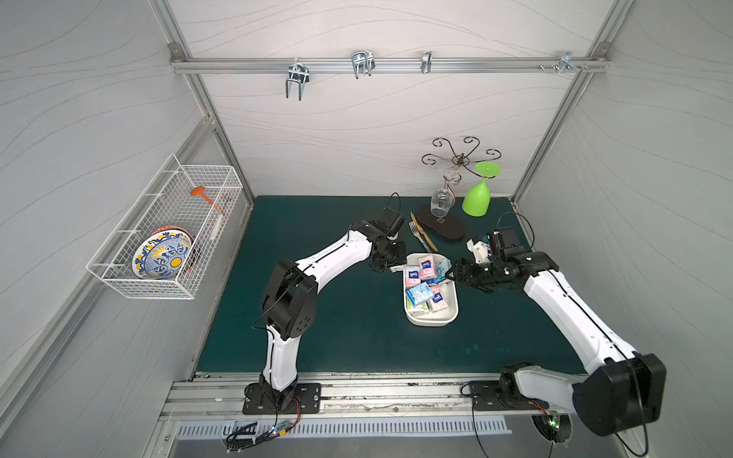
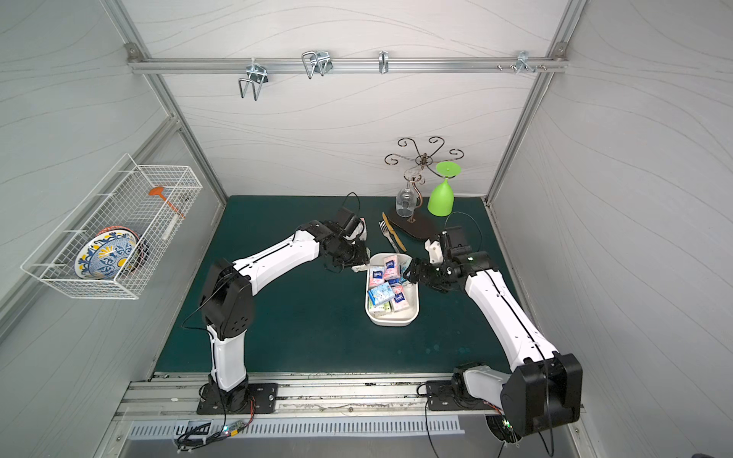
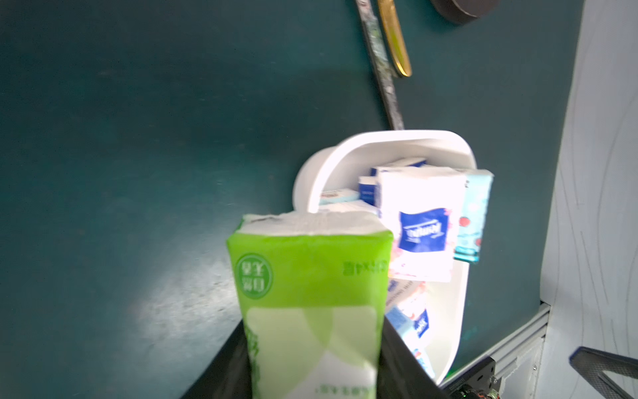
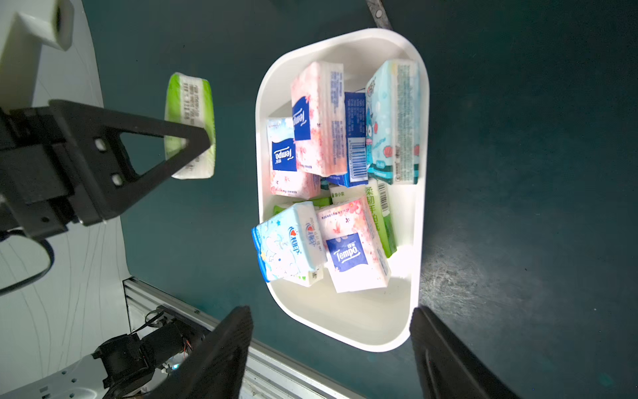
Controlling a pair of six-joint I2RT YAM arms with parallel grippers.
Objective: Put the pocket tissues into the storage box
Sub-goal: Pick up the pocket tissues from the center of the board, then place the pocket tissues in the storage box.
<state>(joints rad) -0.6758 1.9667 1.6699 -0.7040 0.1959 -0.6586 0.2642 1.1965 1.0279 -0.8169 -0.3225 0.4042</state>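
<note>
The storage box (image 1: 431, 323) (image 2: 392, 322) is a shallow white tray on the green mat, holding several pocket tissues. Among them are a pink Tempo pack (image 4: 317, 117), a teal pack (image 4: 390, 121) and a light blue pack (image 4: 286, 248). My left gripper (image 1: 390, 265) (image 3: 312, 345) is shut on a light green pack (image 3: 310, 276) (image 4: 190, 124). It holds that pack just outside the box's far left corner, above the mat. My right gripper (image 1: 450, 275) (image 4: 329, 312) hovers open over the box's right rim (image 4: 345, 321), empty.
A fork and a gold knife (image 1: 422, 238) lie just behind the box. Beyond them a wire glass stand on a dark base (image 1: 444, 228) carries a clear glass (image 1: 441, 198) and a green glass (image 1: 478, 196). A white wire basket (image 1: 166, 238) with a plate hangs on the left wall.
</note>
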